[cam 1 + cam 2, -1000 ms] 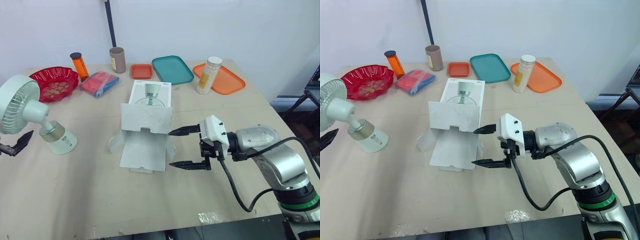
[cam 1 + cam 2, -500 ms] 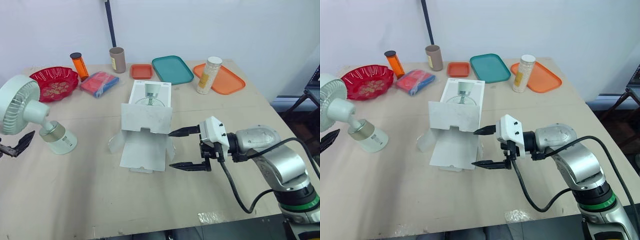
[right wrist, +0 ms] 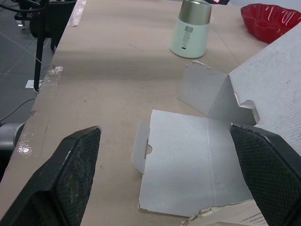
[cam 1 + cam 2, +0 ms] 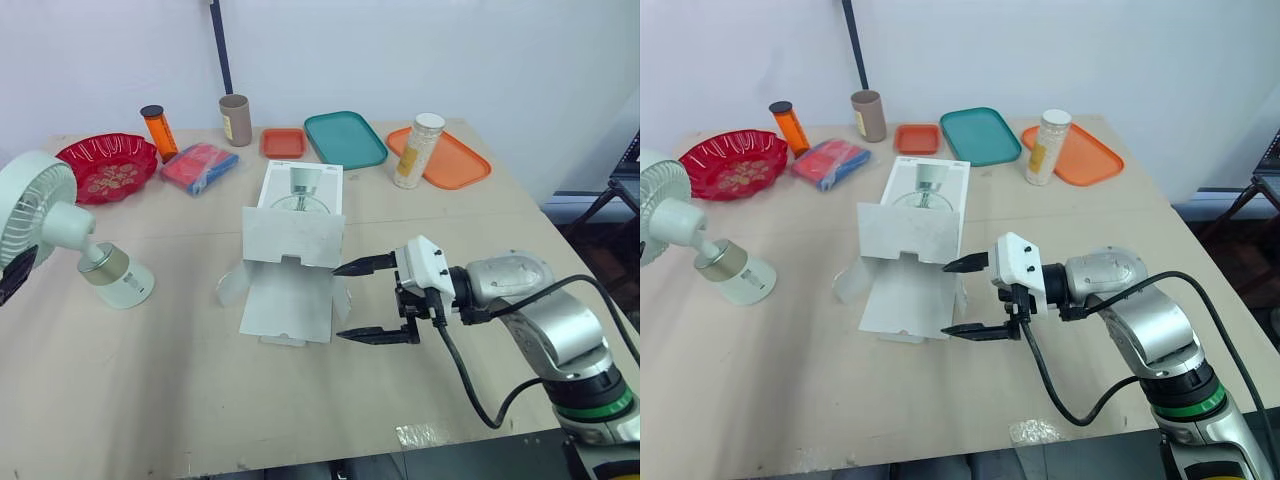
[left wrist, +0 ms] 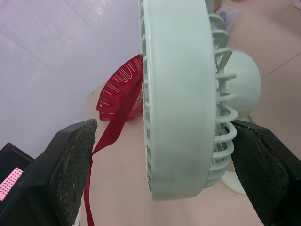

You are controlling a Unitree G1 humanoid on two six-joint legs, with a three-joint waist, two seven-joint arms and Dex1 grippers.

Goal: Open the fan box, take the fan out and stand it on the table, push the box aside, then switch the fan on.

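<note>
The pale green fan (image 4: 60, 235) stands upright on its round base at the table's left side. The left gripper (image 4: 12, 277) is at the left edge beside it. In the left wrist view this gripper (image 5: 162, 127) is open, its fingers (image 5: 70, 160) on either side of the fan head (image 5: 178, 94) without touching it. The white fan box (image 4: 295, 250) lies in the middle of the table with its flaps open. The right gripper (image 4: 352, 302) is open just off the box's right edge, fingertips pointing at it. In the right wrist view the box's flap (image 3: 188, 165) lies ahead of that gripper.
Along the back stand a red bowl (image 4: 108, 165), an orange bottle (image 4: 158, 130), a red and blue packet (image 4: 200, 167), a brown cylinder (image 4: 235, 120), a small orange tray (image 4: 283, 143), a teal tray (image 4: 345, 138) and an orange tray (image 4: 450, 160) beside a white jar (image 4: 415, 150).
The left gripper has drawn back to the left, toward the picture's edge. The right gripper has crept slightly left toward the box. Fan and box stay put.
</note>
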